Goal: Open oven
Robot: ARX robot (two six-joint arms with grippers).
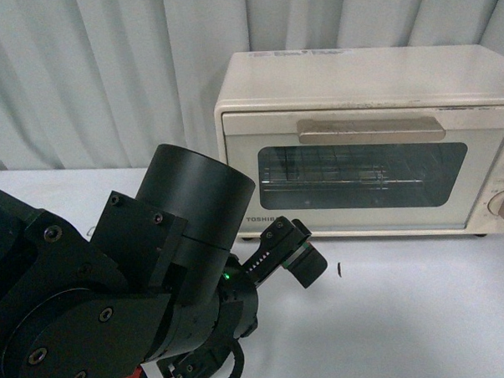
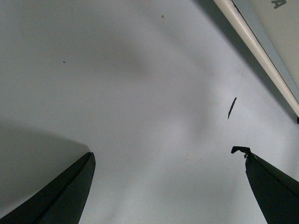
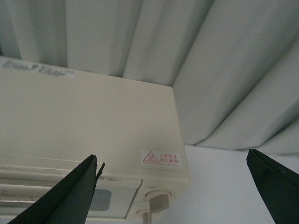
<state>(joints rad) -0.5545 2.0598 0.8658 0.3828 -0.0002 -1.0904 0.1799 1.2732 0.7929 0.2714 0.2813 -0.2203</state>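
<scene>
Oven point(image 1: 367, 142) sits at back right of bench point(image 1: 408, 316), door shut. Left hand point(image 2: 166, 151) low over bench, fingers apart, empty. Right hand point(image 3: 173, 155) above oven top, fingers apart. Best bet: take bar handle point(image 1: 371, 129) mid-length, pull outward and down. Door faces robot; long axis runs left-right

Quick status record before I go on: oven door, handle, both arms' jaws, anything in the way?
oven: on the table, curtain behind, door shut
handle: bar across the door's top, untouched
left arm: low, before the oven's left corner; jaws open, empty
right arm: above the oven's top at the knob end; jaws open, empty
table: one small dark mark before the oven
</scene>
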